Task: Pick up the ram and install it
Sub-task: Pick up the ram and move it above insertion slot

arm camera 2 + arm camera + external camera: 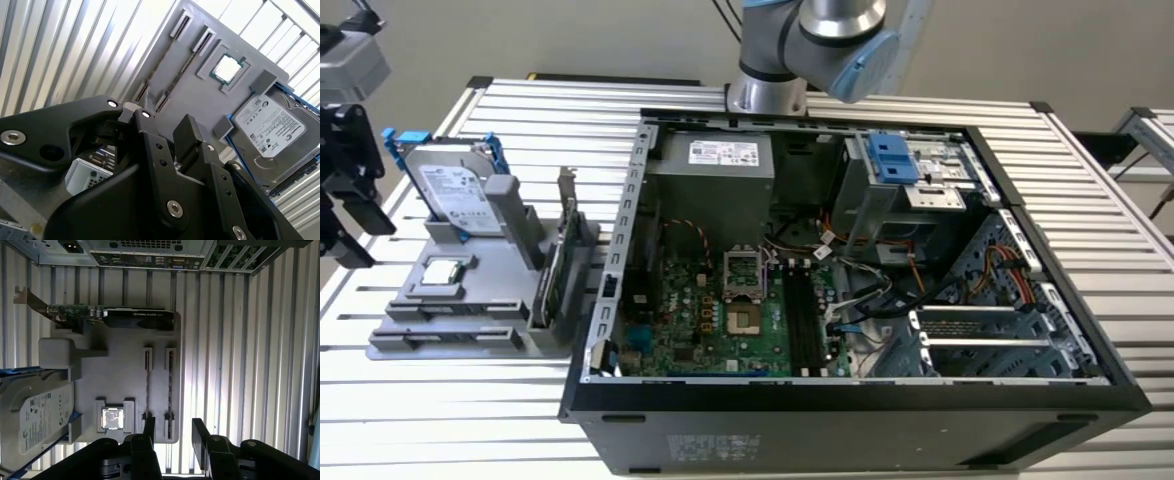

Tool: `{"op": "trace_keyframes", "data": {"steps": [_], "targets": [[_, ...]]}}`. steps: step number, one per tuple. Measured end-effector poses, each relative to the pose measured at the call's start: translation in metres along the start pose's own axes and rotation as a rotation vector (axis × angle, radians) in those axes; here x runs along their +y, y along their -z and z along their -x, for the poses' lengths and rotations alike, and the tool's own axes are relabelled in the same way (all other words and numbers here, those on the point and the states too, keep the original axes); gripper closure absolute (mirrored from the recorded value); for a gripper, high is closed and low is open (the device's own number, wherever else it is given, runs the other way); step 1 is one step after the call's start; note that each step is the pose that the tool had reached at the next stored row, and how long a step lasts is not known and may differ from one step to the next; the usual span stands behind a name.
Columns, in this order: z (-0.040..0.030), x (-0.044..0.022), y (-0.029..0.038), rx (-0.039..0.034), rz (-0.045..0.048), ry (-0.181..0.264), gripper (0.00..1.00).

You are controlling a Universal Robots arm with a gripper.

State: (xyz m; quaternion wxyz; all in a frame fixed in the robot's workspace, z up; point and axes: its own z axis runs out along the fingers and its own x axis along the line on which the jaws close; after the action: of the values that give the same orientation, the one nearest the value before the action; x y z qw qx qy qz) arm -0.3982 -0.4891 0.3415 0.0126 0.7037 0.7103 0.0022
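Observation:
The ram shows as two thin dark strips seen edge-on, standing in the two narrow slots (147,390) of the grey holder (125,375); the second strip (170,390) runs beside the first. In the second wrist view the same strips (162,57) lie beyond the fingers. My gripper (174,424) hangs above the holder's edge, open, with nothing between its black fingers (149,426). The end of one strip lines up with the gap. In the exterior view the gripper (350,235) is at the far left, beside the holder (454,330).
The holder also carries a hard drive with blue rails (454,190), a processor chip (112,418) and an expansion card with a metal bracket (115,317). The open computer case (854,390) lies to the exterior view's right, its motherboard (720,320) exposed. All rest on a ribbed metal table (454,410).

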Motion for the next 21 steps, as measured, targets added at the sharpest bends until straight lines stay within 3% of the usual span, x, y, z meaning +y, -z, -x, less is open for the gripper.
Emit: {"op": "trace_keyframes", "data": {"steps": [21], "targets": [[-0.0002, 0.0000, -0.0093, -0.0080, -0.0022, 0.000, 0.00]]}}
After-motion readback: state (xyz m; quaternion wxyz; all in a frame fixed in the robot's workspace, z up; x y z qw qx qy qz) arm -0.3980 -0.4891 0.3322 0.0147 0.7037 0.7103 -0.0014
